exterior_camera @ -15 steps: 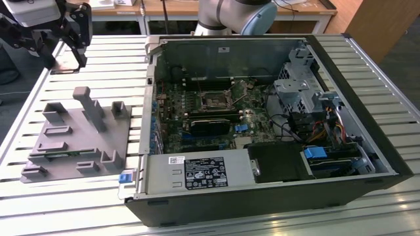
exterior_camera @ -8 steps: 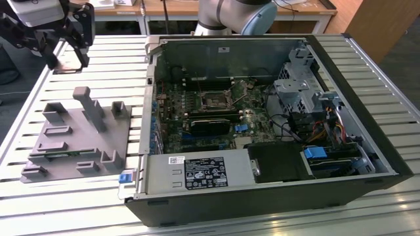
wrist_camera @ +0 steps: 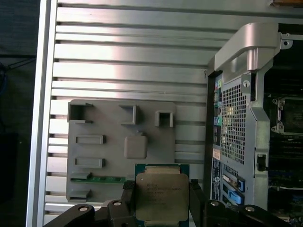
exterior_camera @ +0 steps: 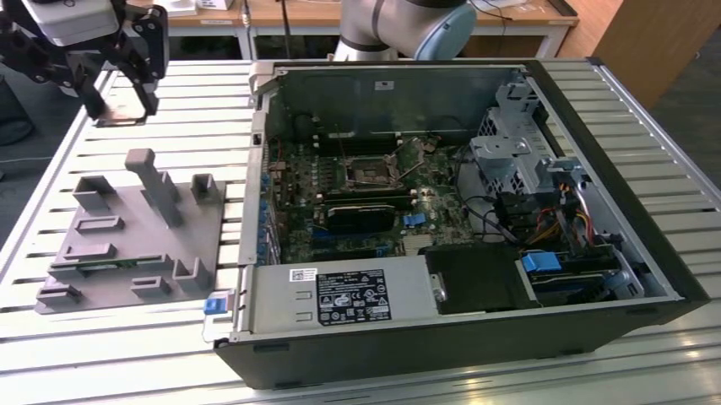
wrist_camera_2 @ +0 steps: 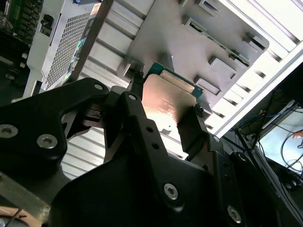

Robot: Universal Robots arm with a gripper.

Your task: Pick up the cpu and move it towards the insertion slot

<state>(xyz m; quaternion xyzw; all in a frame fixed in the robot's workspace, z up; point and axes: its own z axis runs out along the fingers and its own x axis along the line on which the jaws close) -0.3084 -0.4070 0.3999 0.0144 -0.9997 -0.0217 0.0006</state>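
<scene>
Slatted metal table bearing open computer case and grey fixture plate | insertion slot on the motherboard inside the case, partly shadowed | gripper raised above the fixture, body cut off in the first wrist view | cpu pinched between the jaws by two edges, lower edge hidden.

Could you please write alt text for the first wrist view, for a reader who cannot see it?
A black two-fingered gripper holds a flat square CPU with a silver-grey metal top and green rim by its two opposite edges. Past it, a grey plastic fixture plate with raised blocks lies on a slatted aluminium table, beside an open computer case.
</scene>
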